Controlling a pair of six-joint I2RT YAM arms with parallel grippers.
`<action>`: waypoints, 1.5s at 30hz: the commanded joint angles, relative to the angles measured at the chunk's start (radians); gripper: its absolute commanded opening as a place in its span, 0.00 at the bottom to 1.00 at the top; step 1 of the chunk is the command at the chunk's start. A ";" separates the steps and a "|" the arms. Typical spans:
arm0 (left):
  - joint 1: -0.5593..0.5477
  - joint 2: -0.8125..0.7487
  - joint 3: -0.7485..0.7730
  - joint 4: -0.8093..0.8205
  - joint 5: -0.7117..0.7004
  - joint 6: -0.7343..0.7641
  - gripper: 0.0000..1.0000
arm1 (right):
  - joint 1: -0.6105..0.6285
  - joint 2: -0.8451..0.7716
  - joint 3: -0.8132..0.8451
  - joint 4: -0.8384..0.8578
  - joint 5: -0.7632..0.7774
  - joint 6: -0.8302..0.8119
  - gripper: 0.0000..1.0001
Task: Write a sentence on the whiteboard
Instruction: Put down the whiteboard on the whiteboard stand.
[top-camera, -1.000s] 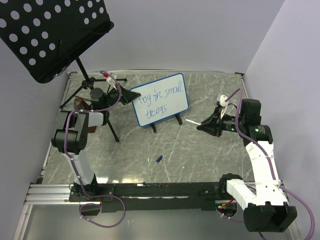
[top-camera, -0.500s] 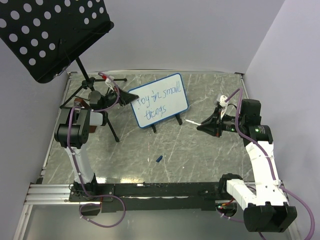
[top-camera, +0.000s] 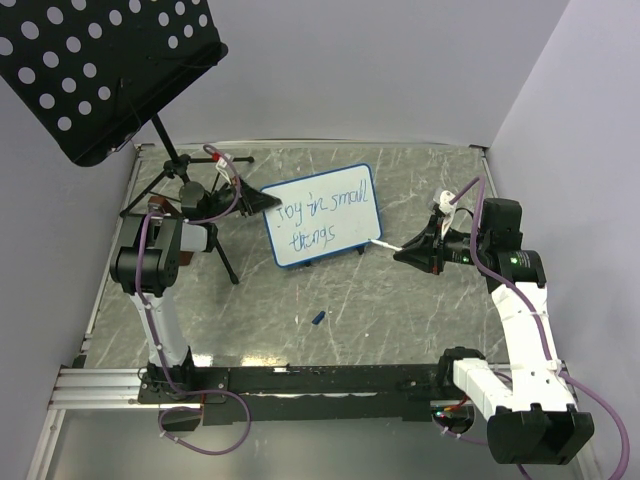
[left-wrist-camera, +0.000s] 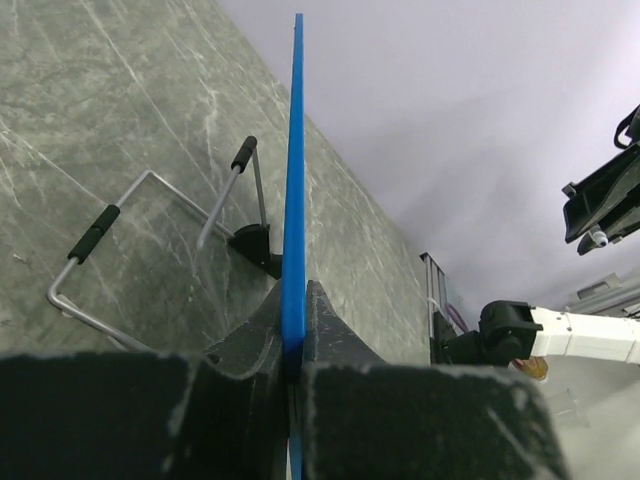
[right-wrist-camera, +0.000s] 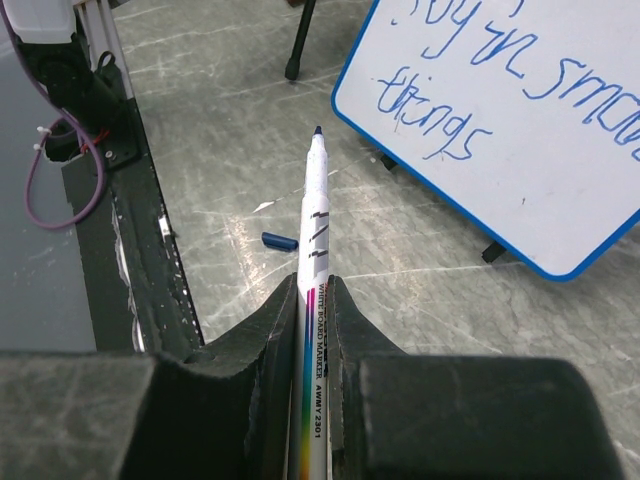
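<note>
Far left, rear: a black perforated music stand (top-camera: 90, 70) on a tripod, well apart from the work. Beside its legs the left arm reaches towards the middle of the grey marbled table (top-camera: 400, 330).

Left gripper (top-camera: 265, 200): jaws closed tight on the left edge of the whiteboard (top-camera: 350, 228). The left wrist view shows the blue frame (left-wrist-camera: 295, 150) edge-on, pinched between the two black fingers (left-wrist-camera: 255, 335), with a wire foot (left-wrist-camera: 160, 240) tipped in black rubber off to one side.

Centre: the whiteboard, blue-framed with rounded corners, stands tilted with its face towards the arms. The sentence (top-camera: 322, 206) is in blue marker on two lines, roughly "joy in small" above "things". Whether the feet rest on the table cannot be told.

In front of the board, near the table's middle, lies a small blue marker cap (top-camera: 318, 318).

Right gripper (top-camera: 408, 253): jaws closed on a white marker (top-camera: 385, 245). It is held by the barrel, its uncapped tip just beside the board's lower right corner. In the right wrist view the tip (right-wrist-camera: 318, 130) sits off the white face.
</note>
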 joint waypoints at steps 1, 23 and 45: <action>-0.001 -0.048 0.035 0.150 -0.002 0.050 0.02 | -0.007 -0.008 -0.002 0.022 -0.024 -0.023 0.00; -0.003 0.010 0.130 -0.012 0.037 0.189 0.02 | -0.007 0.004 -0.002 0.019 -0.017 -0.026 0.00; 0.002 -0.005 0.073 -0.250 -0.008 0.450 0.31 | -0.007 0.004 -0.002 0.017 -0.019 -0.026 0.00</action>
